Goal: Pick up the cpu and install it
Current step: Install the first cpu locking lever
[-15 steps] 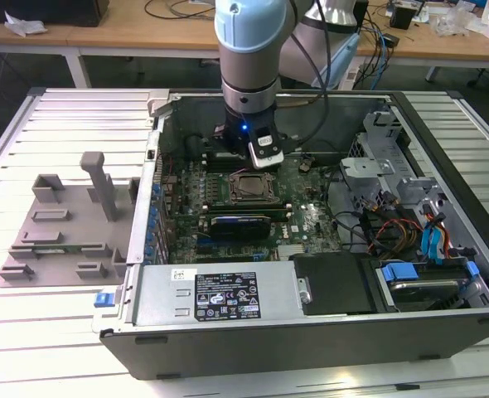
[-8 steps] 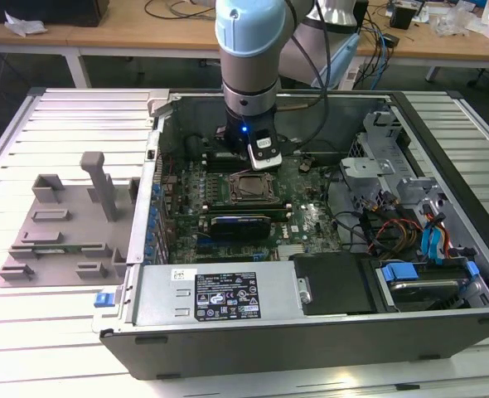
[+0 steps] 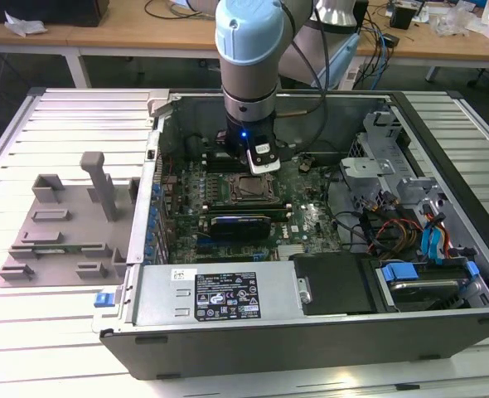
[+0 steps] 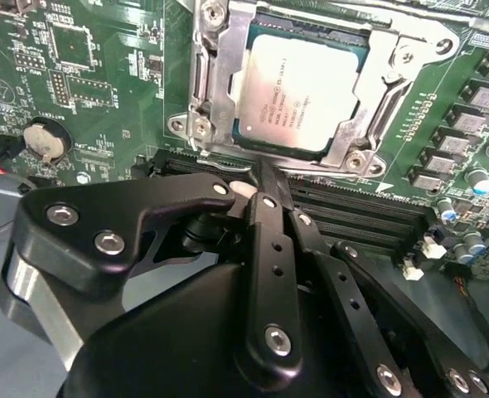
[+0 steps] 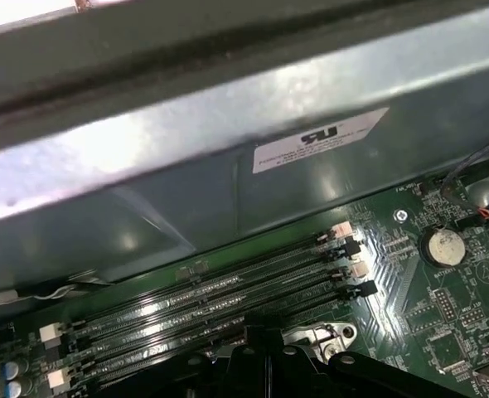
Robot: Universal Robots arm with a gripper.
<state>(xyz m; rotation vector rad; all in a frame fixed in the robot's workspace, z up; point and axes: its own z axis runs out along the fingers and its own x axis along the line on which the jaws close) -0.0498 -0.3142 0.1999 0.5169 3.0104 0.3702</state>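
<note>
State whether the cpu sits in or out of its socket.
In: the cpu lies flat inside the metal socket frame on the motherboard, beyond the claw.

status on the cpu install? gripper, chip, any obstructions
Gripper low over the memory slots, beside the socket frame. The cpu lies flat in the socket, not held. Nothing on top of the chip.

A pale slatted worktop [image 3: 54, 124] fills the foreground. Behind it stands a long wooden desk [image 3: 128, 37] on white legs, strewn with cables [image 3: 166, 10] and crumpled paper [image 3: 25, 25].
</note>
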